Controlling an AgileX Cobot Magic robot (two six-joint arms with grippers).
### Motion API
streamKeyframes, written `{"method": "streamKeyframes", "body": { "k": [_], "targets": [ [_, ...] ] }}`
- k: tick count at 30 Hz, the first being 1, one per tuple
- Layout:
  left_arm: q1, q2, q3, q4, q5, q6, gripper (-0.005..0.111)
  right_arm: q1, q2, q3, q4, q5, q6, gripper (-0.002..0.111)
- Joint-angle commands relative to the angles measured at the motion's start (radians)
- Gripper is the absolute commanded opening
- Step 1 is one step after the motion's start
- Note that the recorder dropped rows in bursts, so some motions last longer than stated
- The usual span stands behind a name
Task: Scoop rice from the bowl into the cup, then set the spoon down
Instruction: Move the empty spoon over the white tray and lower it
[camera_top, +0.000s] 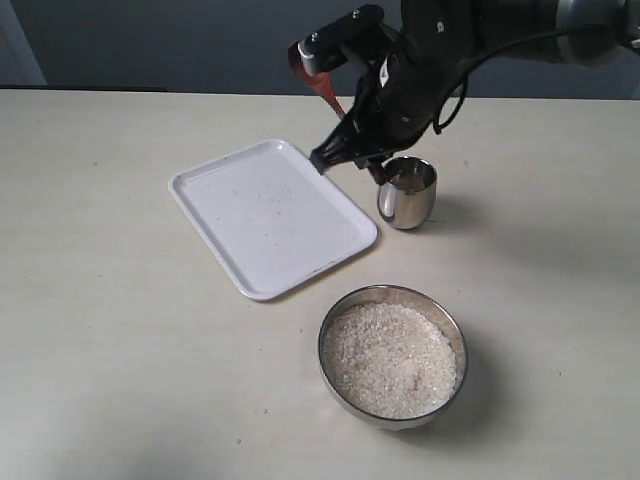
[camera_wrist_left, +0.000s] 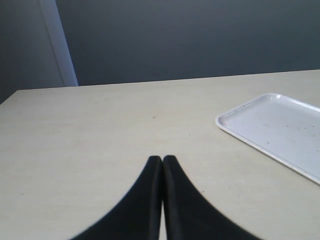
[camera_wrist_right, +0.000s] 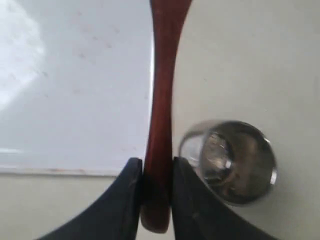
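My right gripper (camera_top: 345, 138) is shut on the reddish-brown wooden spoon (camera_top: 322, 88) and holds it in the air just left of the small steel cup (camera_top: 408, 192). In the right wrist view the fingers clamp the spoon (camera_wrist_right: 161, 100) near one rounded end, with the gripper (camera_wrist_right: 157, 162) beside the cup (camera_wrist_right: 235, 162); the rest of the spoon reaches out over the tray. What the cup holds is unclear. The wide steel bowl (camera_top: 325, 340), full of white rice (camera_top: 390, 360), stands nearer the front. My left gripper (camera_wrist_left: 162, 159) is shut on nothing, well up over bare table, and is out of the exterior view.
A white rectangular tray (camera_top: 270, 215) lies left of the cup, angled on the table, with a few specks on it. Its corner shows in the left wrist view (camera_wrist_left: 280, 130), and it fills much of the right wrist view (camera_wrist_right: 75, 90). A dark wall runs behind the table.
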Motion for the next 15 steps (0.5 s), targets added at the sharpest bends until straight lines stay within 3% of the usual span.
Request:
{"method": "streamKeyframes", "body": {
  "k": [1, 9, 15],
  "targets": [
    [-0.001, -0.004, -0.002, 0.001, -0.009, -0.005, 0.001, -0.002, 0.092, -0.161, 0.128, 0.111, -0.031, -0.001],
    [-0.001, -0.004, -0.002, 0.001, -0.009, -0.005, 0.001, -0.002, 0.366, -0.532, 0.184, 0.459, -0.051, -0.001],
    [-0.001, -0.004, -0.002, 0.001, -0.009, -0.005, 0.001, -0.002, 0.524, -0.686, 0.261, 0.473, -0.079, -0.001]
  ]
}}
